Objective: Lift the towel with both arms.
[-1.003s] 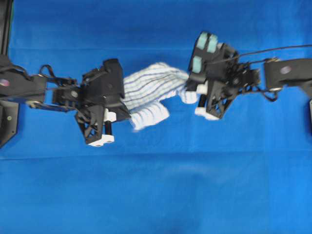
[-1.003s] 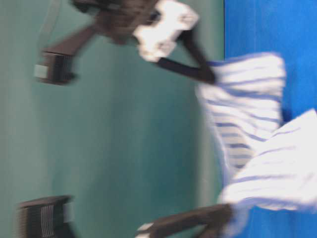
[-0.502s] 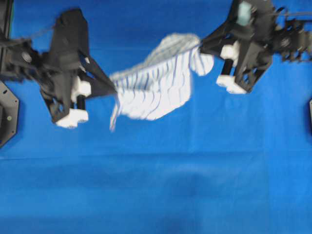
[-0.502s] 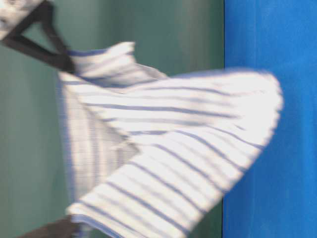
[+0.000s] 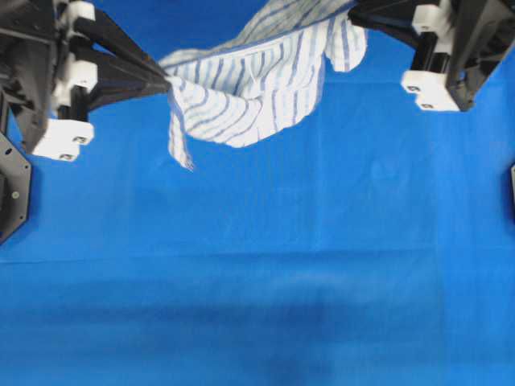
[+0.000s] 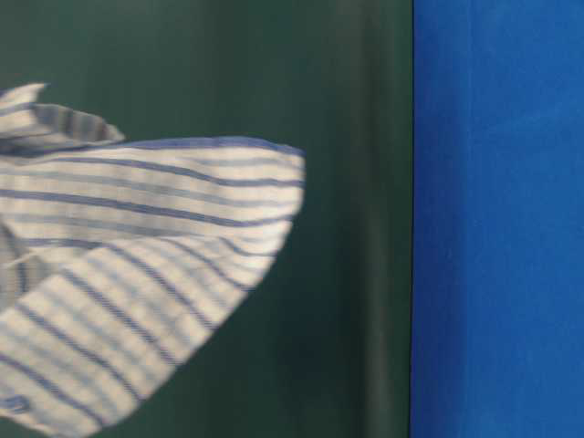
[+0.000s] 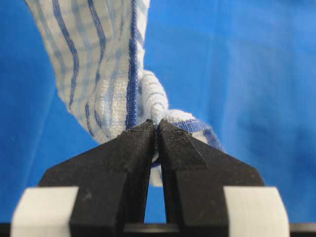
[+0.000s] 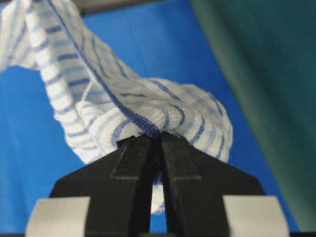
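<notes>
1. The left hand (image 7: 156, 129) is clamped on one end of the towel (image 5: 257, 80).
2. The right hand (image 8: 159, 139) pinches the other end.
3. The towel hangs between them, above the blue bench (image 5: 265, 281).

A blue cloth (image 5: 322, 281) covers the bench; behind it stands what looks like a dark green wall (image 6: 356, 219).

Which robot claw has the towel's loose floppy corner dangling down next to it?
The left end effector: a towel corner dangles just beside its tip; the right end effector has none.
</notes>
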Robot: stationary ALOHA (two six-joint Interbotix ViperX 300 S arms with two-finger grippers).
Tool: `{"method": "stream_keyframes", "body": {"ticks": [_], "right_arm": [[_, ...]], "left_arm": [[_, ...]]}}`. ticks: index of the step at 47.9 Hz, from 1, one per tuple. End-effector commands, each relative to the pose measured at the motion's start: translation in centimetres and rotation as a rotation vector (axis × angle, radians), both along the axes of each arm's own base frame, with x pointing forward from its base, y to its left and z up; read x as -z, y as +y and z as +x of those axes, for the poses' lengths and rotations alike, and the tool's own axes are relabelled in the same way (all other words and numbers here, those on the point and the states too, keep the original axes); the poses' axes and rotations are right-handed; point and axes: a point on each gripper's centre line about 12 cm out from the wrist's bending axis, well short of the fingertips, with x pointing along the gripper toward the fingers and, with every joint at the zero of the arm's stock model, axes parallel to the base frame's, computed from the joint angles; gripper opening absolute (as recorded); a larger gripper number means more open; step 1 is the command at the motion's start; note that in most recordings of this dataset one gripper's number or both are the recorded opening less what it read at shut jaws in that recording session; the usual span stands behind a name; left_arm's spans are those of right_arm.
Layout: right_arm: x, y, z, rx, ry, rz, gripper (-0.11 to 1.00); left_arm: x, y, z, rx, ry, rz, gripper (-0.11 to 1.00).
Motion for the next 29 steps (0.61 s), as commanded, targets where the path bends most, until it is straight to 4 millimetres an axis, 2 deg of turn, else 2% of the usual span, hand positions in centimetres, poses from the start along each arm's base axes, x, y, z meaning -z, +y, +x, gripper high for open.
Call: {"method": "stream_keyframes", "body": {"ticks": [1,8,29], "right_arm": [[-2.3,0.6,-0.6,-0.018,-0.059,-0.008,0.05],[-3.3,1.1,-0.9,-0.029,-0.075,-0.007,0.05],[-3.2,1.3,-1.0,-0.055,-0.061,-0.036,0.05]], "left_arm": [[-2.6,0.0,-0.6,-0.002,-0.062,0.010,0.03],[-3.9,0.0,-0.9,0.006,-0.087,0.032,0.03],[-4.3,0.1,-0.5,0.013,-0.131,0.058,0.03]]}}
